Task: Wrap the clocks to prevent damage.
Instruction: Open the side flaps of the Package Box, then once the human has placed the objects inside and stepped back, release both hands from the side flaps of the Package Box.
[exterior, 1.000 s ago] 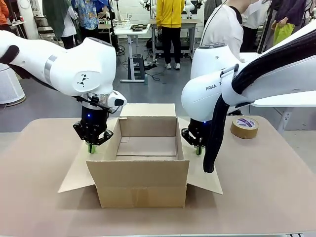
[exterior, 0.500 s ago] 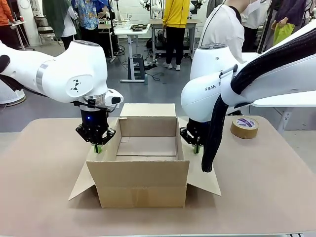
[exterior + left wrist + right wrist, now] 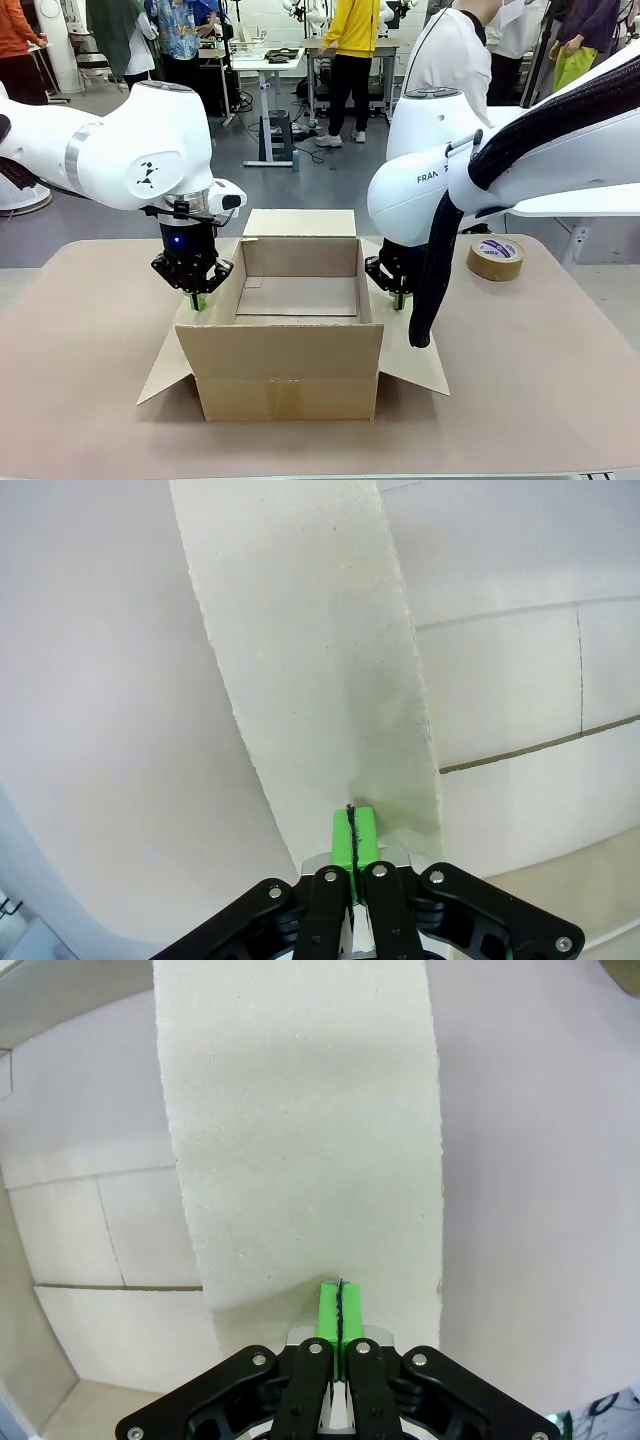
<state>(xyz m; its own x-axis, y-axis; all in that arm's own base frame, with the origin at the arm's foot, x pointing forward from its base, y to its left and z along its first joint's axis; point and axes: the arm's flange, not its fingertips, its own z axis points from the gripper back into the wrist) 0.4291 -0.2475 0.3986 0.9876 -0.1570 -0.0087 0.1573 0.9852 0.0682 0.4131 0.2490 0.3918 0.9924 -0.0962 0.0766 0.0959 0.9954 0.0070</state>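
Note:
An open brown cardboard box (image 3: 290, 370) stands in the middle of the table, its inside bare. My left gripper (image 3: 197, 300) is shut, its green tips pressed down on the box's left side flap (image 3: 165, 362). My right gripper (image 3: 399, 300) is shut as well, tips on the right side flap (image 3: 415, 362). In the left wrist view the closed pads (image 3: 352, 825) touch a pale strip of flap (image 3: 320, 660). The right wrist view has the same picture, closed pads (image 3: 340, 1305) against the flap (image 3: 300, 1130). The clocks are out of view.
A roll of brown packing tape (image 3: 495, 257) lies at the back right of the tan table (image 3: 80, 400). The box's rear flap (image 3: 300, 222) lies folded outward. A person in white (image 3: 455, 50) stands at the far side. Bare table surrounds the box.
My left gripper has shifted right toward the box wall, and the left flap has swung in and stands steeper. The right gripper has barely moved.

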